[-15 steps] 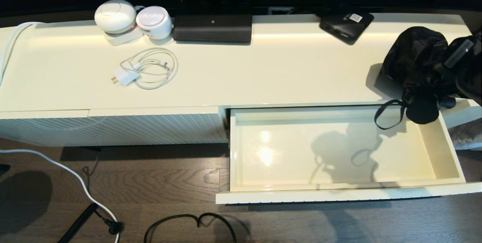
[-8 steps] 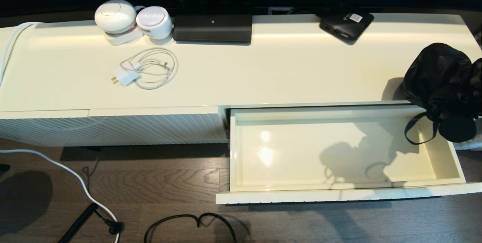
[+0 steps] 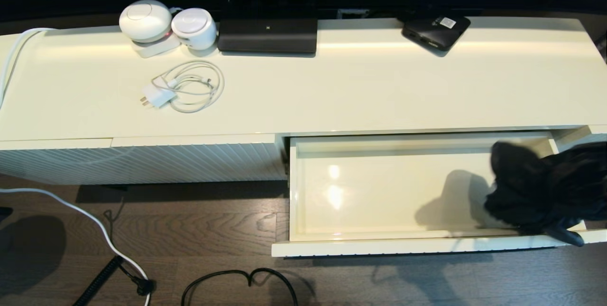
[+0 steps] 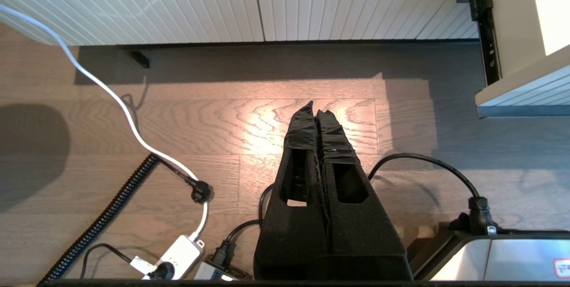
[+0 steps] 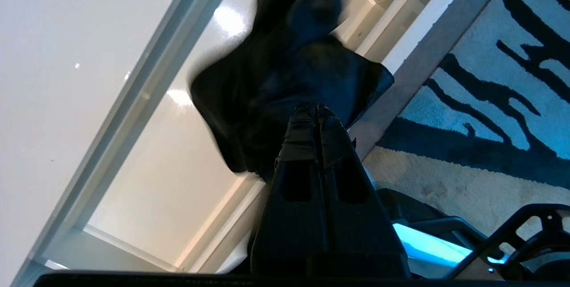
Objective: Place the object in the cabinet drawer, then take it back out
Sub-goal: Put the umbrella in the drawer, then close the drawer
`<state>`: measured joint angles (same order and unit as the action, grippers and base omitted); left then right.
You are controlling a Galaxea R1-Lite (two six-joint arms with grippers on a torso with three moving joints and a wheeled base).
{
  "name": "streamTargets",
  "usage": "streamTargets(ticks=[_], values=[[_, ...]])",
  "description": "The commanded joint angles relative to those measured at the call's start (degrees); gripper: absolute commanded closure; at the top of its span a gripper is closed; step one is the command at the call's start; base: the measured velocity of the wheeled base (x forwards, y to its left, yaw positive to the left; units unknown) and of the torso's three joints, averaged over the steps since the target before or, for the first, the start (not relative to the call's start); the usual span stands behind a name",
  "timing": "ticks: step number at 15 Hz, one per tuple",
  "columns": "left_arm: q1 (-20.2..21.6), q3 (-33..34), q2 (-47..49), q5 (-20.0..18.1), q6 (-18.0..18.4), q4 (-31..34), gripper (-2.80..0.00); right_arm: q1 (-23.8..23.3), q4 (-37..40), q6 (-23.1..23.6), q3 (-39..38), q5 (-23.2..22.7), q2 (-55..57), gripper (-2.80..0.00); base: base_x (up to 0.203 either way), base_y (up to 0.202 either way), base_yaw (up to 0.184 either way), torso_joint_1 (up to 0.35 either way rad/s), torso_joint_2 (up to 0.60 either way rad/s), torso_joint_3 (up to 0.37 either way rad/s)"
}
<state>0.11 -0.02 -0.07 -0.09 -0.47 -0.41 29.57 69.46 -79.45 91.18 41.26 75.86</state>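
At the far left of the cabinet top (image 3: 332, 92), a thick white cable (image 3: 12, 54) is draped over the edge. Two smooth, rounded white devices (image 3: 166, 23) are set at the back, and a coiled white charger cable with a plug (image 3: 182, 88) is laid in front of them. A flat matte black bar (image 3: 267, 34) is seen behind, marked with a tiny pale logo that cannot be read. Further right, a flat black box (image 3: 436, 31) is labelled with a white sticker whose print is too small to read.

Below, the ribbed cream panel (image 3: 142, 161) is seen closed. The left gripper (image 4: 315, 113) is parked low over the wood-grain floor (image 4: 222, 122), its tape-wrapped fingers pressed together around nothing, among black and white cords.

The cabinet drawer (image 3: 379, 244) is pulled wide open, its glossy interior marked by bright reflections and a soft shadow. The umbrella (image 3: 531, 187) is found at the drawer's right end, its loose shiny black fabric bunched over the inner floor and the front right corner; it is blurred and partly cut off by the frame edge, and whether it is resting on the drawer floor cannot be told. The handle and loop cannot be made out. The right gripper (image 5: 316, 111) is seen with its fingers closed together at the fabric's edge; whether cloth is pinched cannot be told. A blue rug with black stripes (image 5: 490, 78) is seen beyond.
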Motion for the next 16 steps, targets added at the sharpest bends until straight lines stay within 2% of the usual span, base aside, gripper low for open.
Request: streamTargets(ticks=[1, 3, 8, 10, 14, 16], values=[[0.0, 0.0, -0.1, 0.0, 0.0, 0.0, 0.0, 0.0, 0.3, -1.7, -2.3, 0.1, -0.4, 0.0, 0.0, 0.0, 0.0, 0.0, 0.0, 0.0], [0.1, -0.1, -0.1, 0.0, -0.1, 0.0, 0.0, 0.0, -0.2, -3.1, -4.4, -0.2, 0.1, 0.0, 0.0, 0.0, 0.0, 0.0, 0.0, 0.0], [0.0, 0.0, -0.1, 0.0, -0.1, 0.0, 0.0, 0.0, -1.4, -3.2, -5.1, -0.5, 3.8, 0.0, 0.0, 0.0, 0.0, 0.0, 0.0, 0.0], [0.0, 0.0, -0.1, 0.0, -0.1, 0.0, 0.0, 0.2, -4.3, -2.5, -5.1, -0.4, 6.4, 0.0, 0.0, 0.0, 0.0, 0.0, 0.0, 0.0], [0.0, 0.0, -0.1, 0.0, -0.1, 0.0, 0.0, 0.7, -11.4, 2.0, -7.7, -0.4, 10.2, 0.0, 0.0, 0.0, 0.0, 0.0, 0.0, 0.0], [0.0, 0.0, -0.1, 0.0, -0.1, 0.0, 0.0, 0.6, -18.8, 7.5, -9.8, -2.1, 11.9, 0.0, 0.0, 0.0, 0.0, 0.0, 0.0, 0.0]])
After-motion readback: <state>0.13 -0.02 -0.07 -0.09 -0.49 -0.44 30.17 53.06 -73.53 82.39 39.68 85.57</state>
